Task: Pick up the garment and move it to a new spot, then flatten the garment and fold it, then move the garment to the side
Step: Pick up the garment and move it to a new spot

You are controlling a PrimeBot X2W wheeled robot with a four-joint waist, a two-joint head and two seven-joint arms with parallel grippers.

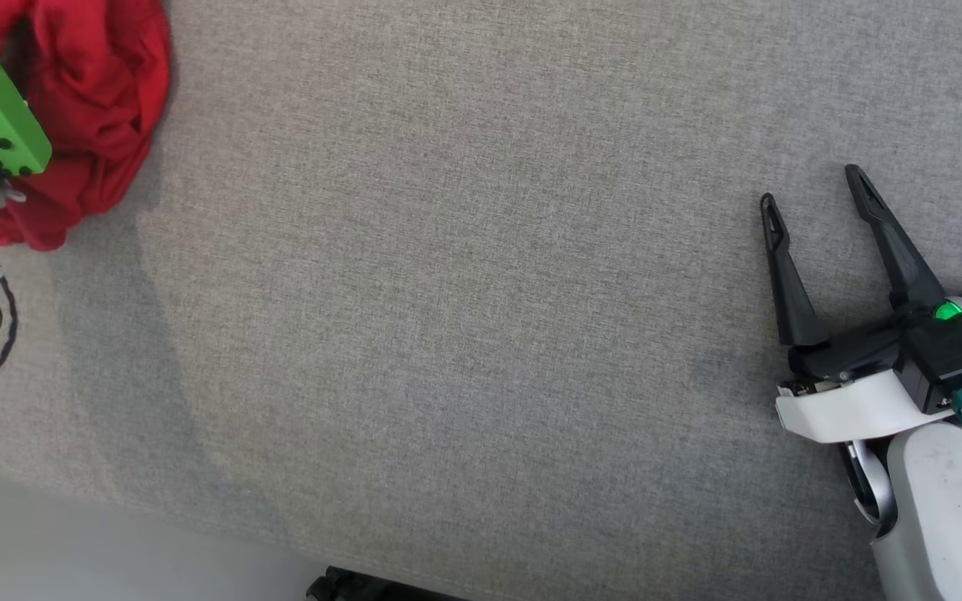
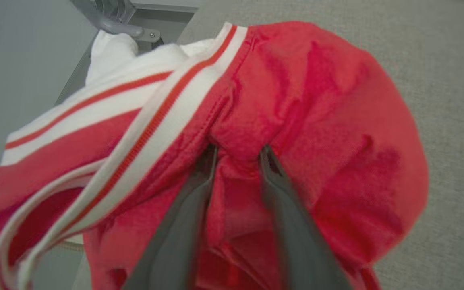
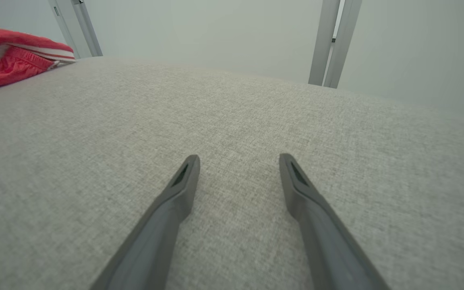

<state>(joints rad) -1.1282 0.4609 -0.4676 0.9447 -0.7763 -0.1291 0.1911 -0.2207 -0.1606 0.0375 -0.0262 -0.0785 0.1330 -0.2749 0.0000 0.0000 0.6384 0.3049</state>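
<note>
— Where's the garment?
— I see the red garment (image 1: 97, 92) bunched at the far left corner of the grey cloth-covered table (image 1: 481, 317). White bands with orange stripes run along its trim.
— Your left claw?
— My left gripper (image 2: 239, 150) is narrowed onto a fold of it, tips sunk in the cloth.
— The right?
— My right gripper (image 1: 811, 185) is spread wide over the table's right side, well apart from the garment.
</note>
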